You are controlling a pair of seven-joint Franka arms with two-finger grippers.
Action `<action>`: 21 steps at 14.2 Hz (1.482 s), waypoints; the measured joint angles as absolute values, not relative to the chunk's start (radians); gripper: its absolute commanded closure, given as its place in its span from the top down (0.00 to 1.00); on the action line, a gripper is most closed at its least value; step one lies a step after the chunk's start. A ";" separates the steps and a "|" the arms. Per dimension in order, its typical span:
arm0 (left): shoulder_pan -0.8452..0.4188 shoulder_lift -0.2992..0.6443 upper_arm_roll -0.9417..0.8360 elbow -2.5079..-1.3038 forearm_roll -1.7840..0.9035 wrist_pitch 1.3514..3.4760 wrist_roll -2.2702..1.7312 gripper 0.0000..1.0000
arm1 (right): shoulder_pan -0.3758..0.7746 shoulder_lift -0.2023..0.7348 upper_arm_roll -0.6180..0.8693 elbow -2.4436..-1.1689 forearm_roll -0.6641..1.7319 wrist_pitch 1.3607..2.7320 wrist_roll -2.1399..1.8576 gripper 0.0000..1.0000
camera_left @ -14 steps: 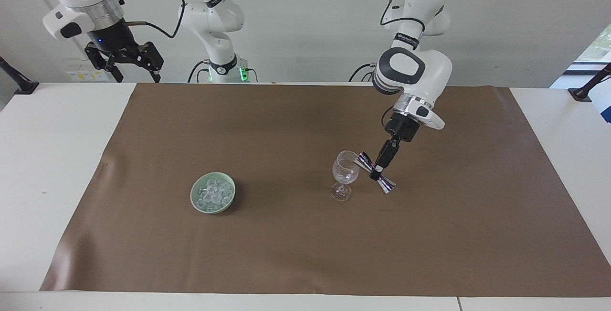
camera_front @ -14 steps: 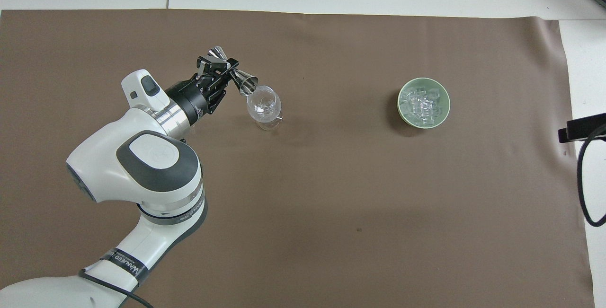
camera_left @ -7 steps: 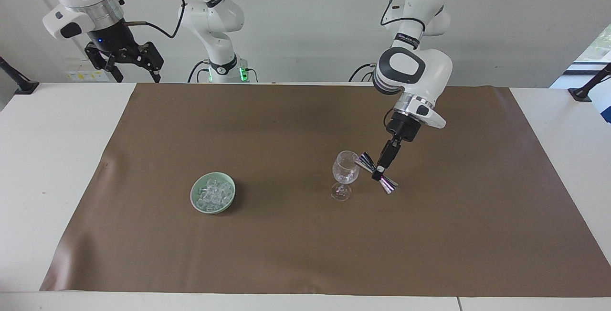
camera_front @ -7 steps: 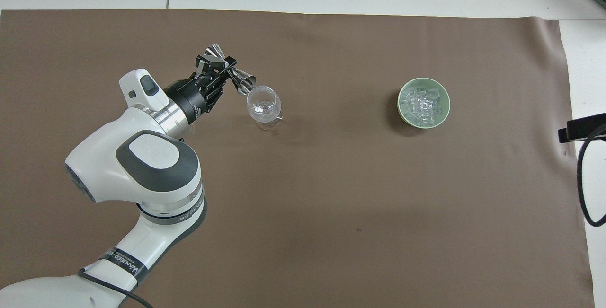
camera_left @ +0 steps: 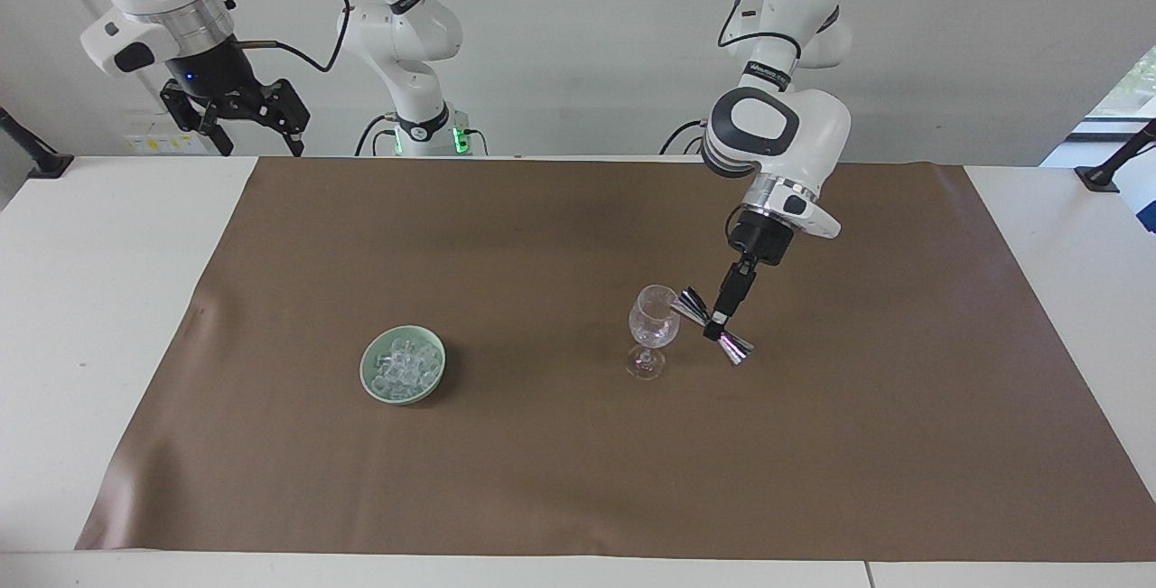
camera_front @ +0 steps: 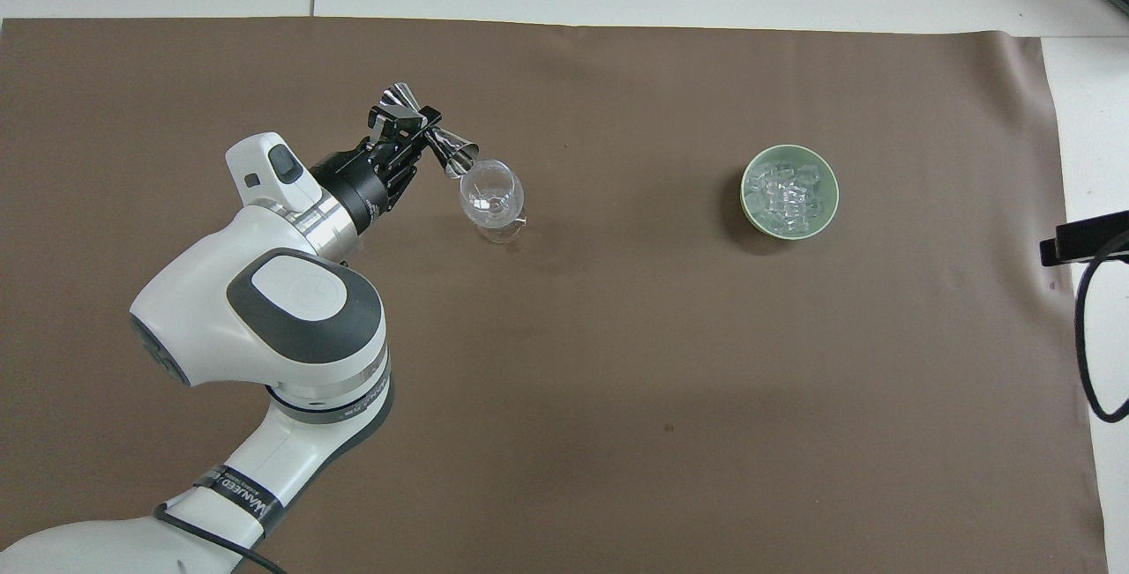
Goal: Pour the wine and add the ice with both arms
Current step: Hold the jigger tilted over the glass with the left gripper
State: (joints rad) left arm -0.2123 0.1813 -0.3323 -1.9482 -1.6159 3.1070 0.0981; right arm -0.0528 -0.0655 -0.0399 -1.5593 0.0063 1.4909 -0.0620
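Observation:
My left gripper point(camera_left: 715, 328) point(camera_front: 413, 123) is shut on the waist of a silver double-ended jigger point(camera_left: 733, 350) point(camera_front: 452, 149). The jigger is tilted, its mouth at the rim of a clear stemmed glass point(camera_left: 654, 322) point(camera_front: 490, 195) that stands upright mid-mat. No wine shows in either of them. The ice point(camera_left: 403, 364) point(camera_front: 785, 190) lies heaped in a pale green bowl point(camera_left: 366, 373) point(camera_front: 746, 197) toward the right arm's end. My right gripper point(camera_left: 259, 138) waits open and empty, raised over the table's edge by its base.
A brown mat point(camera_left: 542, 480) point(camera_front: 617, 380) covers most of the white table point(camera_left: 108, 317). The right arm's white base point(camera_left: 415, 118) stands at the robots' edge. Black clamps point(camera_left: 1106, 172) sit at the table's corners.
The left arm's wrist and elbow have shifted slightly, while the jigger stays tilted at the glass's rim. The right arm has not moved.

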 measured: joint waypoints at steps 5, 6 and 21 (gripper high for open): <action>-0.227 0.184 -0.331 -1.941 -1.602 3.145 0.100 0.00 | -0.053 -0.065 -0.040 -1.559 0.006 1.491 -0.062 1.00; -0.228 0.186 -0.331 -1.940 -1.596 3.148 0.100 0.00 | -0.053 -0.065 -0.040 -1.559 0.006 1.491 -0.062 1.00; -0.231 0.187 -0.332 -1.938 -1.516 3.163 0.105 0.00 | -0.053 -0.065 -0.040 -1.559 0.006 1.491 -0.062 1.00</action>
